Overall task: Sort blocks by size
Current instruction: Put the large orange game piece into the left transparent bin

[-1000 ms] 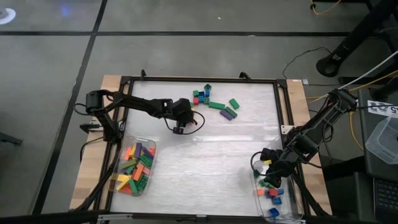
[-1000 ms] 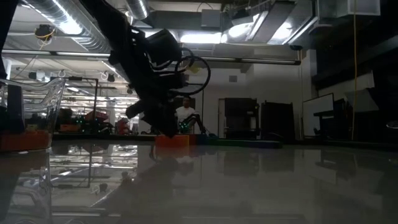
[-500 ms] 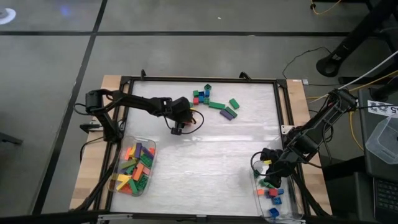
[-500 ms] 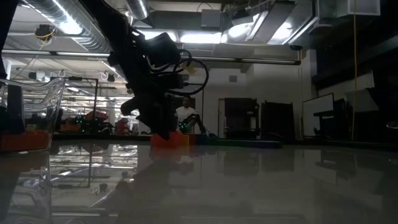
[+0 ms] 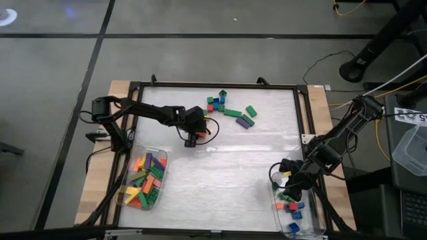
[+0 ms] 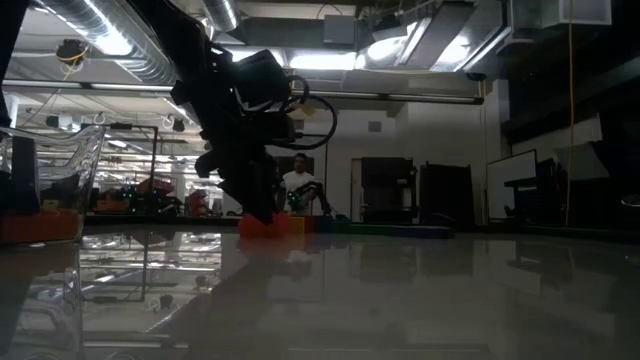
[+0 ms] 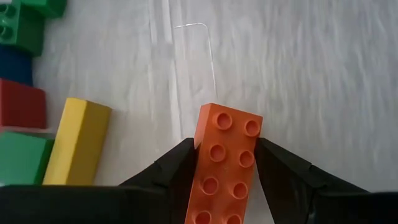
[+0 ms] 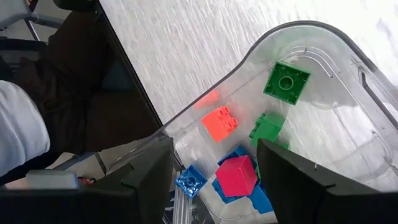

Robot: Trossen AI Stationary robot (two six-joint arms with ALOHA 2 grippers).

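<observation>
The counter [image 5: 220, 160] is carrying two clear tubs: one [image 5: 143, 180] by the left arm's base, filling with long bricks, and one [image 8: 323, 81] at the right edge holding short ones. A loose cluster of blocks [image 5: 227, 108] is lying near the far edge, well apart from both tubs.

The left end effector [image 7: 225, 163] is pinching a long orange brick [image 7: 227, 162] lengthwise, studs showing, and is hanging just beside the cluster. The fingers are pressing on the brick's smooth long sides, so I'd worry the brick is going to pivot or slide out if the arm swings quickly toward the long-brick tub. A yellow brick [image 7: 76, 143] and green, blue and red ones are sitting close to the left end effector; any sideways drift there is risking a knock that scatters them. From the low view I cannot tell whether the orange brick is clear of the counter, so dragging is possible too.

The right end effector [image 8: 214, 163] is hovering spread over the short-brick tub with nothing between its fingers. Below it are lying a green square brick [image 8: 286, 81], an orange one [image 8: 219, 122], a red one [image 8: 236, 175] and some blue ones. If it dips, it is liable to bump the tub's rim and shove the tub.
</observation>
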